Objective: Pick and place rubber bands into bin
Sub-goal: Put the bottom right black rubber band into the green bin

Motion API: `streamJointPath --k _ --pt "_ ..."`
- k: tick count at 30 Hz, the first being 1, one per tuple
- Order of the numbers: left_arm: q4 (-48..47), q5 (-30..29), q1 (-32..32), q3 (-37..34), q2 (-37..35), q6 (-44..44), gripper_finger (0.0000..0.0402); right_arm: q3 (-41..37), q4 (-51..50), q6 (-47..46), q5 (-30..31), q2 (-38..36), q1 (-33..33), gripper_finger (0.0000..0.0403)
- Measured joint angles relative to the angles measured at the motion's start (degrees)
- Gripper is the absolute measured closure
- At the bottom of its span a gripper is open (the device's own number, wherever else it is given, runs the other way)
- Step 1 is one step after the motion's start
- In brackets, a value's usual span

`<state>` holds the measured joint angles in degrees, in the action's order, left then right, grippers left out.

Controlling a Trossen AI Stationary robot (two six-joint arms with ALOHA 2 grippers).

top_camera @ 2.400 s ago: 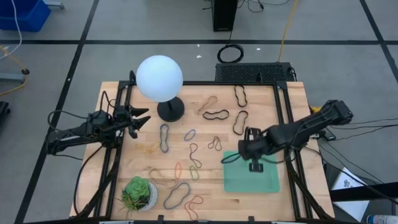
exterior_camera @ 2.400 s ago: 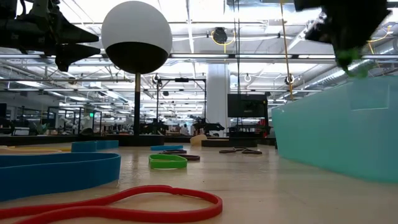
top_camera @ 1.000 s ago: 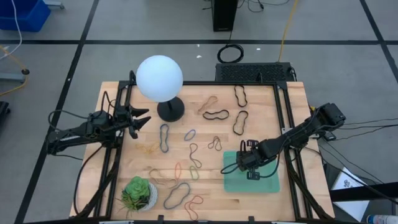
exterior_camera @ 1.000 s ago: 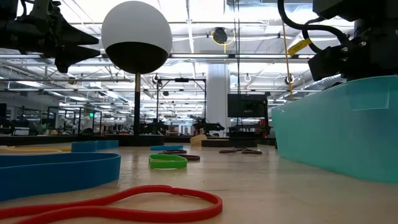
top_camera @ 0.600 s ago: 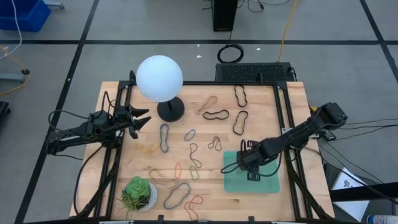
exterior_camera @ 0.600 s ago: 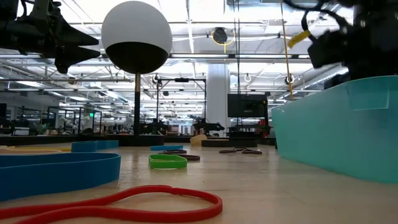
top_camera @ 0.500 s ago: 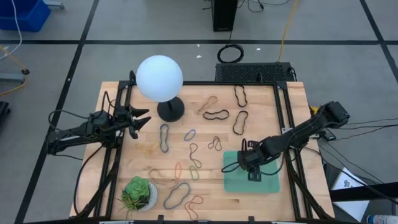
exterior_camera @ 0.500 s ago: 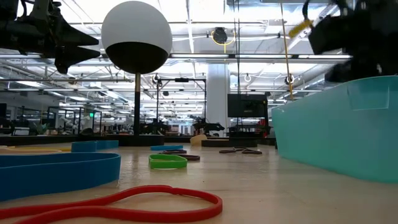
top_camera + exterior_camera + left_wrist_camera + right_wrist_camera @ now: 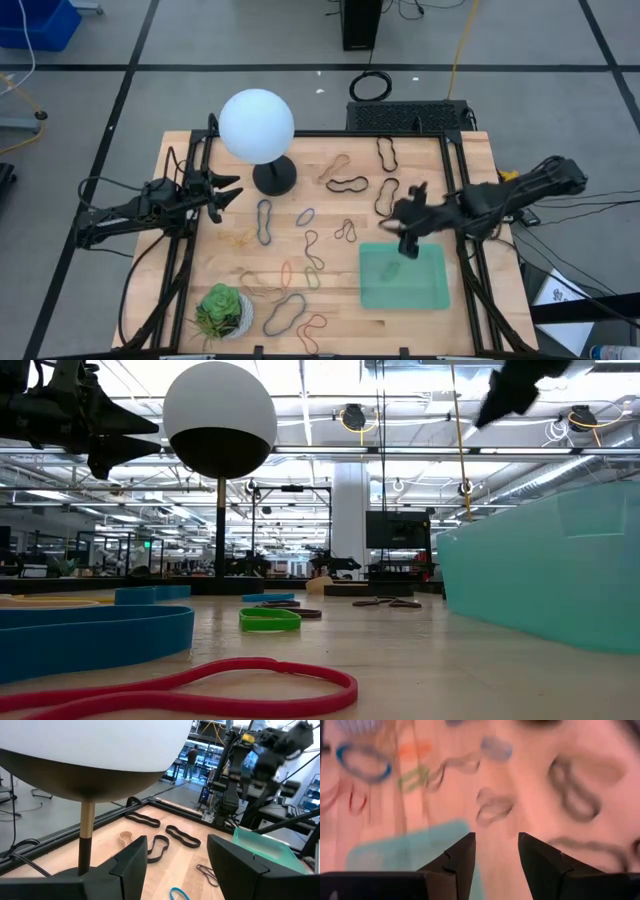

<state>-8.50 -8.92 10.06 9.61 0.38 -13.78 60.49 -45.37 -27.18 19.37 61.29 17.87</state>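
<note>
Many rubber bands lie flat on the wooden table: black ones toward the far edge, a blue one, and several more toward the near left. The mint-green bin sits on the table at the near right and also fills the right of the low view. My right gripper hovers open above the bin's far edge; its wrist view shows nothing between its fingers. A band lies in the bin. My left gripper waits open and empty at the far left, beside the lamp.
A white globe lamp on a dark base stands at the far left, close to my left gripper. A potted succulent sits at the near left corner. Black frame rails run along the table's sides.
My right gripper has risen higher above the bin and gone toward the table's far edge, from over the bin's middle to above its far rim. In the low view it has climbed from above the bin's wall to the top of the picture.
</note>
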Motion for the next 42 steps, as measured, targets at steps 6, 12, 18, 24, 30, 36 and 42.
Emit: streamJointPath --k 6,12,18,24,30,36,42 --pt "-0.01 -0.01 -0.02 0.0 0.0 0.0 0.019 -0.9 10.76 9.23 4.83 -5.57 -1.69 0.0261" --pt "-0.03 -0.01 -0.01 0.0 0.0 0.04 0.019 -2.7 18.95 19.77 4.61 -6.62 -2.6 0.0262" --pt "-0.11 -0.01 0.01 0.0 0.0 0.57 0.019 -2.73 19.27 30.75 4.66 -5.19 -4.09 0.0264" --pt "-0.57 -0.01 -0.01 -0.01 0.0 0.55 0.019 -2.75 11.86 30.89 4.42 0.71 -11.56 0.0265" --pt "-0.93 -0.01 0.01 -0.02 0.0 0.08 0.019 -2.78 8.67 30.89 -5.71 8.55 -19.81 0.0268" --pt "-1.37 0.44 -0.01 -0.02 -0.02 -0.24 0.019 -2.78 5.5 31.43 -7.58 15.2 -24.34 0.0268" --pt "-2.17 1.4 -0.01 -0.02 -0.01 -0.2 0.019 -2.85 2.01 31.05 -7.76 19.46 -24.81 0.0268"
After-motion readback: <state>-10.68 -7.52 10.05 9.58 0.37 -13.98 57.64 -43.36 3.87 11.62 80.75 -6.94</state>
